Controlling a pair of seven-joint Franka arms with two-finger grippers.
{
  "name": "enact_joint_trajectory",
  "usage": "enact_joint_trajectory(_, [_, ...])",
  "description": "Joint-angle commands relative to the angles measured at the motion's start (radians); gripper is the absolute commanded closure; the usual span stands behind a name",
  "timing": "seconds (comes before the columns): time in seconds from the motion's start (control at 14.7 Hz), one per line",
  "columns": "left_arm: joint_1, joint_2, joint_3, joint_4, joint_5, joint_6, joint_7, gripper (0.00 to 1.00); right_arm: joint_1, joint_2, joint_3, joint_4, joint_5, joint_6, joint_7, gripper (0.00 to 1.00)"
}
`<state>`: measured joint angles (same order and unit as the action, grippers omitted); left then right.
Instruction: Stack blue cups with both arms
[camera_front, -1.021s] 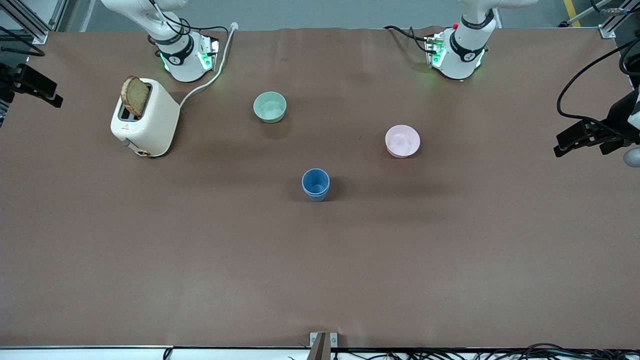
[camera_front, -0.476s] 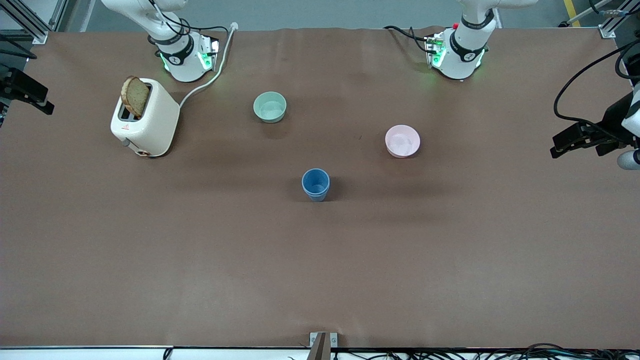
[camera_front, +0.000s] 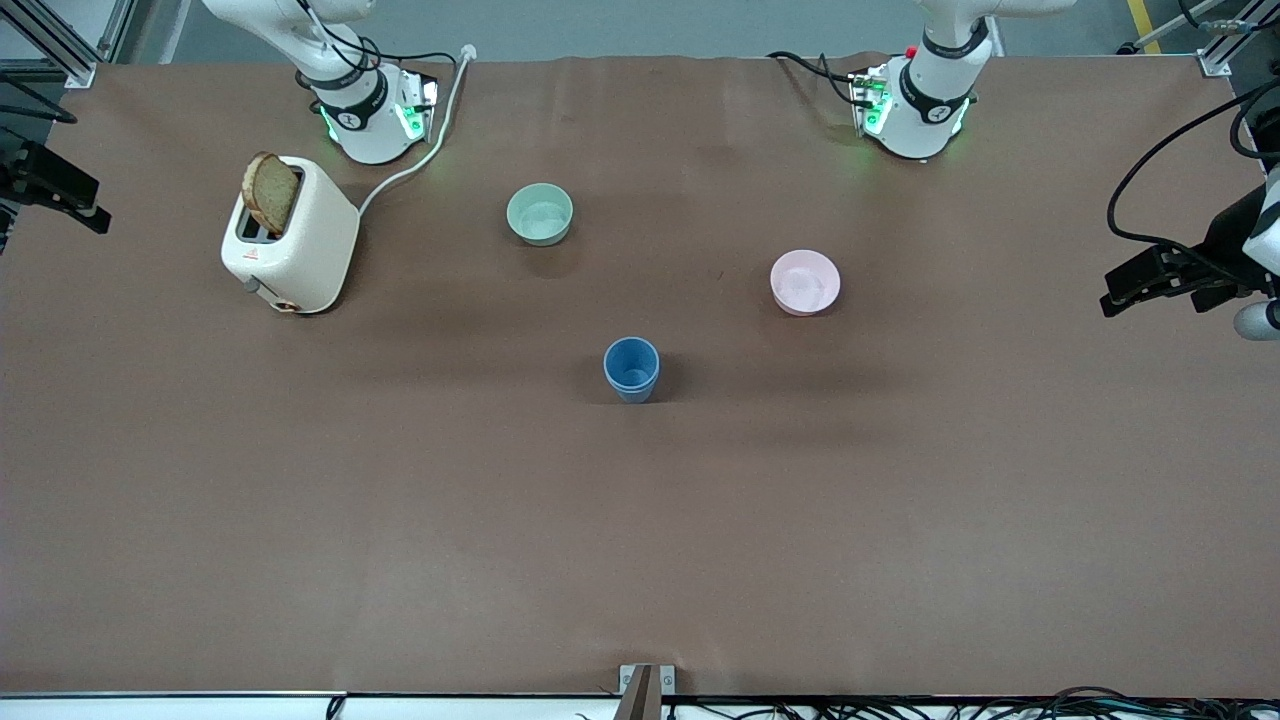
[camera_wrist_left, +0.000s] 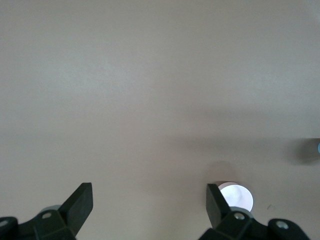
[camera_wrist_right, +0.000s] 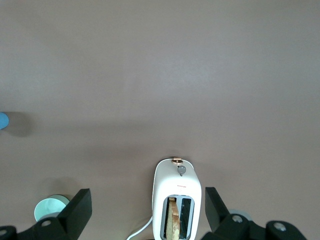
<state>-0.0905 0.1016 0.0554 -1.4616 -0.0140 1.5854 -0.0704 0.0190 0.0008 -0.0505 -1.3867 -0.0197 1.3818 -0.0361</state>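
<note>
Left gripper (camera_wrist_left: 147, 207) is hanging up high over the left arm's end of the table (camera_front: 640, 520), fingers (camera_wrist_left: 80, 202) spread wide with nothing between them. From its wrist camera you can see bare brown table and the pink bowl (camera_wrist_left: 235, 196) peeking out just past one fingertip; it looks empty inside. Right gripper (camera_wrist_right: 147, 207) is the same story at the right arm's end: up in the air, spread apart, holding nothing, sitting over the white toaster (camera_wrist_right: 176, 197), which has a slice of brown bread (camera_wrist_right: 173, 224) standing in one slot. The mint-green bowl (camera_wrist_right: 50, 207) shows next to its other finger, also empty as far as I can tell.

Out in the middle of the table the blue cups (camera_front: 631, 368) stand upright, one nested inside the other, well apart from both grippers. They're nearer the front camera than the pink bowl (camera_front: 805, 282) and the mint-green bowl (camera_front: 540, 213). The toaster (camera_front: 290, 235) sits near the right arm's base, bread (camera_front: 270, 192) poking out the top
</note>
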Motion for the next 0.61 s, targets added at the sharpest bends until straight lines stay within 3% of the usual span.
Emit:
enact_joint_trajectory(0.0, [0.008, -0.007, -0.008, 0.009, -0.001, -0.013, 0.000, 0.00, -0.014, -0.012, 0.008, -0.020, 0.000, 0.014, -0.016, 0.00])
enact_joint_trajectory(0.54, [0.009, -0.007, -0.008, 0.010, -0.001, -0.016, 0.004, 0.00, -0.021, -0.013, 0.008, -0.020, 0.000, 0.020, -0.042, 0.00])
